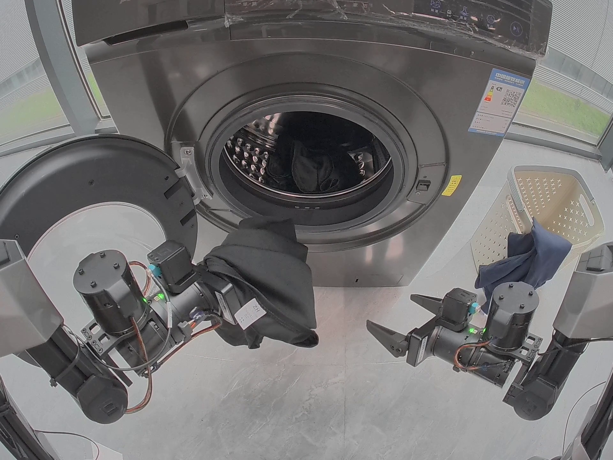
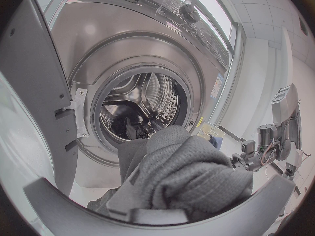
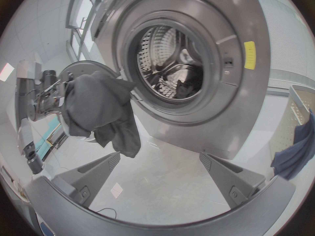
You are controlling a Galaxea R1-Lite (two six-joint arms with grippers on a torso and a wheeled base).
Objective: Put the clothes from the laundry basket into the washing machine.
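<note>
My left gripper (image 1: 233,289) is shut on a dark grey garment (image 1: 274,279) that drapes over it, just below the washing machine's open drum (image 1: 306,154). The same garment (image 2: 187,174) covers the fingers in the left wrist view and hangs from the left arm (image 3: 95,105) in the right wrist view. Dark clothes (image 1: 313,167) lie inside the drum. My right gripper (image 1: 402,321) stands open and empty above the floor, right of centre. A blue garment (image 1: 527,260) hangs over the rim of the cream laundry basket (image 1: 555,206) at the right.
The round machine door (image 1: 89,186) is swung open to the left, close behind my left arm. Grey floor tiles (image 1: 332,391) lie free between the arms. The basket stands beside the machine's right front corner.
</note>
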